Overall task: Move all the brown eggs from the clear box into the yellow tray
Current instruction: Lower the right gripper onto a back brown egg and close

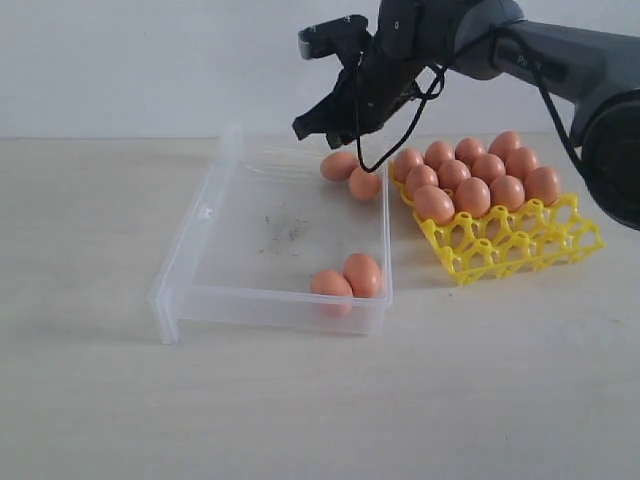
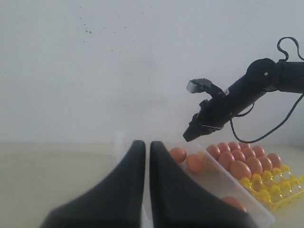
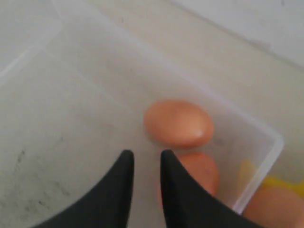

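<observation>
The clear box [image 1: 280, 235] lies left of the yellow tray [image 1: 520, 245]. Two brown eggs [image 1: 340, 166] rest in the box's far right corner, and two more [image 1: 348, 280] sit by its near right wall. Several eggs [image 1: 473, 195] fill the tray's back rows. My right gripper [image 1: 302, 128] hangs above the far end of the box. In its wrist view it [image 3: 145, 156] is slightly open with nothing between the fingers, just short of the nearer corner egg [image 3: 178, 122]; the other [image 3: 204, 173] is partly behind a finger. My left gripper [image 2: 145, 144] is shut and empty, out of the exterior view.
The tray's front cups [image 1: 500, 255] are open yellow lattice. A black cable [image 1: 400, 130] hangs from the right arm over the box's far right corner. Pale tabletop [image 1: 320, 400] surrounds box and tray, with a white wall behind.
</observation>
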`<state>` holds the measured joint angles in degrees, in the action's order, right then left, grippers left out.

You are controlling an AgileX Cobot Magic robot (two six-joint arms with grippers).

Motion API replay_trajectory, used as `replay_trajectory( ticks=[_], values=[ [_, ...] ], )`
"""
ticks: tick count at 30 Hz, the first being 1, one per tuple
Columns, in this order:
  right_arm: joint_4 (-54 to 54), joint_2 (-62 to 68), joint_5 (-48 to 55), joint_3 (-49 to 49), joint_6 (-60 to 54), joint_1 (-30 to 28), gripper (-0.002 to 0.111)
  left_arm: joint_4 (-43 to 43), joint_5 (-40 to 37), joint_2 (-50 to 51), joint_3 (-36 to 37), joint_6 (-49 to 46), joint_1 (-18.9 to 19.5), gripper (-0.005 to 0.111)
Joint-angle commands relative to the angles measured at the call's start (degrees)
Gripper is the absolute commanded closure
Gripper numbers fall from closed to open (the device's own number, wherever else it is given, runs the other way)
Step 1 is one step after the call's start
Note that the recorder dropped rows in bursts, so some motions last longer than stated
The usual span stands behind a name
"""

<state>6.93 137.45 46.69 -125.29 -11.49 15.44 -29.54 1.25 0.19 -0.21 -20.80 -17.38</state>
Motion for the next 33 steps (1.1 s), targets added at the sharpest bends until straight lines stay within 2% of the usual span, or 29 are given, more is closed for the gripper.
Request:
replay_trajectory(
  ticks=[1,2,3,9,15,22,33],
  values=[
    [-1.73,1.32,8.48,-1.10,4.17,-1.60,0.056,0.17,0.68,-0.19,0.21,-0.22,0.22,0.103],
    [-1.84,1.32,8.82,-1.10,5.77,-1.60,0.048,0.17,0.68,-0.19,0.21,-0.22,0.22,0.103],
    [-2.29,1.32,8.91,-1.24,6.69,-1.60,0.046,0.17,0.68,-0.19,0.21,-0.22,0.22,0.103],
    [-2.85,1.32,5.42,-1.63,9.13,-1.60,0.066,0.17,0.68,-0.19,0.21,-0.22,0.22,0.103],
    [-2.76,2.82,4.28,-1.63,10.47,-1.60,0.059,0.17,0.68,-0.19,0.21,-0.22,0.22,0.103],
    [-3.10,5.46,3.97,-1.63,12.15,-1.60,0.060,0.17,0.68,-0.19,0.21,-0.22,0.22,0.103],
    [-4.27,6.85,-2.72,-1.63,17.79,-1.72,0.060,0.17,0.68,-0.19,0.21,-0.22,0.22,0.103]
  ],
)
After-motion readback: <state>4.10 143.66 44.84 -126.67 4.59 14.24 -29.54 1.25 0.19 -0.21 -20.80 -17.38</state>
